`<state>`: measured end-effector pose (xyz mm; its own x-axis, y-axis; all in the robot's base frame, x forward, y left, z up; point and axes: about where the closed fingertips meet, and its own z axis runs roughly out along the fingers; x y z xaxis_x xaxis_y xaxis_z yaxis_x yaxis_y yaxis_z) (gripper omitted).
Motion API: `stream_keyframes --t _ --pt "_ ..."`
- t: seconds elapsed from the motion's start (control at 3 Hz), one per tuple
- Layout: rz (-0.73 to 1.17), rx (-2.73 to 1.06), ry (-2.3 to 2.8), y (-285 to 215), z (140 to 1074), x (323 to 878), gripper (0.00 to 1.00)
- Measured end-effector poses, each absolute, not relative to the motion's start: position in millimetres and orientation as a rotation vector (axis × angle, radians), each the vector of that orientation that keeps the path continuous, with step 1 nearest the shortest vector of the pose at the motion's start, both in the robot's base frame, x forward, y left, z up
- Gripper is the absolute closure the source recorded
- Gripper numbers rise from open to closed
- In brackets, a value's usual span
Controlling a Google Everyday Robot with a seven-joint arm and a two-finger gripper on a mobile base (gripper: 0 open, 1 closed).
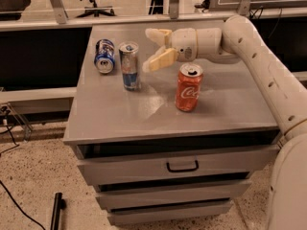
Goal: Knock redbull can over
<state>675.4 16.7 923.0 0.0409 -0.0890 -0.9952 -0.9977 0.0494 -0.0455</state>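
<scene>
The redbull can (129,65) is a tall slim silver-and-blue can. It stands upright on the grey cabinet top (120,114), left of centre. My gripper (150,49) is open and empty, a short way to the can's right at the height of its top, fingers pointing left toward it. It does not touch the can. The white arm (259,56) reaches in from the right.
A shorter blue can (104,56) lies on its side just left of the redbull can. A red Coca-Cola can (188,87) stands upright below the gripper's wrist. The cabinet has drawers (182,166) at its front. Office chairs and a rail stand behind.
</scene>
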Motion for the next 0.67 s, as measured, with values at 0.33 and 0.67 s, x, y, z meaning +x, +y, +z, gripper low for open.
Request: stream_keyframes --t 0.33,0.67 --pt "1.096 -1.289 1.261 24.7 921.9 667.9 0.0" --pt "1.105 -1.318 1.262 32.7 918.9 663.4 0.0"
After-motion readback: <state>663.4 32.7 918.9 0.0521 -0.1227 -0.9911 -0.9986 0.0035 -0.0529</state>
